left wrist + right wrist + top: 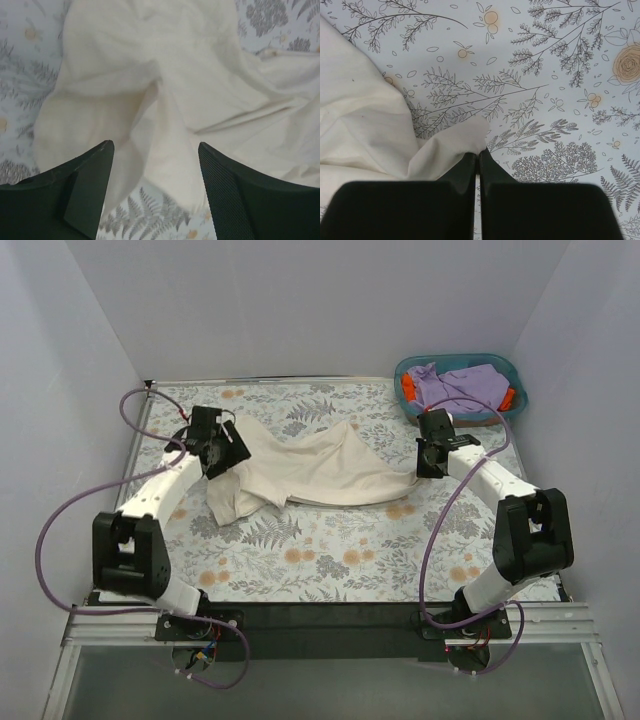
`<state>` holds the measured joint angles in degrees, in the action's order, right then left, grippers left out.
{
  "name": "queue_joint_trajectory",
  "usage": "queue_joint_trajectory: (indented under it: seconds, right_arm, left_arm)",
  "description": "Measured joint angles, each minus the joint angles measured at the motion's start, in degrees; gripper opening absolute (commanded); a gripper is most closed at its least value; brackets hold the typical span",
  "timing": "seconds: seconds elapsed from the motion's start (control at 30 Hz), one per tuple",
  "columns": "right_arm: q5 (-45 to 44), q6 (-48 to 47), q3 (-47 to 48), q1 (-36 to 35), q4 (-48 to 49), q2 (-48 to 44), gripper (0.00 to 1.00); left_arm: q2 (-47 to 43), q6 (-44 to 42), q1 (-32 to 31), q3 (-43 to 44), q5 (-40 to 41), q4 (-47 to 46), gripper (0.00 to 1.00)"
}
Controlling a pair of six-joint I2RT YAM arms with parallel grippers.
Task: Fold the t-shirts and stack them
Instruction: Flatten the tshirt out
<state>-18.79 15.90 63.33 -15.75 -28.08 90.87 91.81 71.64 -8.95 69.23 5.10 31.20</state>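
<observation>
Left gripper [155, 146] holds its jaws wide apart at the bottom of its wrist view, above the crumpled cream t-shirt [300, 470] lying centre-left on the table [330, 560]. Right gripper [479, 152], jaws closed, pinches that shirt's corner at lower centre of its view. Upper right in the top view, a lavender shirt [460, 388] and an orange shirt [408, 388] lie in the teal basket [505, 365].

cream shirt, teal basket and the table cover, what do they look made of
Cream shirt: soft matte cloth, likely cotton knit; it slumps in loose folds and creases. Teal basket: probably moulded plastic; a smooth, even-coloured rim that holds its shape. Table cover: a thin printed sheet lying flat with a floral pattern; cloth or vinyl, I cannot tell which.
</observation>
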Motion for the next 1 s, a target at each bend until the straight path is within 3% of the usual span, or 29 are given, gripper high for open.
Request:
queue_joint_trajectory:
  seconds: [0.2, 0.3, 0.57, 0.83, 1.0]
  right_arm:
    - [2.4, -0.7, -1.5, 0.0, 0.4, -1.9, 0.01]
    - [3.6, -0.9, -3.2, 0.0, 1.0, -3.8, 0.01]
    - [5.8, -1.1, -5.0, 0.0, 1.7, -4.8, 0.01]
    - [6.3, -1.1, -5.1, 0.0, 2.4, -4.9, 0.01]
    - [6.6, -1.1, -5.1, 0.0, 2.6, -4.9, 0.01]
  left_arm:
    - [-22.4, 3.9, -0.2, -19.5, -2.3, -0.2, 0.54]
    - [-27.7, 5.3, -0.3, -25.9, -3.3, -0.3, 0.51]
    - [-24.7, 5.5, -0.6, -30.6, -5.9, -4.3, 0.4]
    - [-20.5, 5.0, -0.7, -30.6, -5.2, -7.1, 0.37]
    - [-19.2, 4.6, -0.9, -30.6, -4.9, -7.7, 0.19]
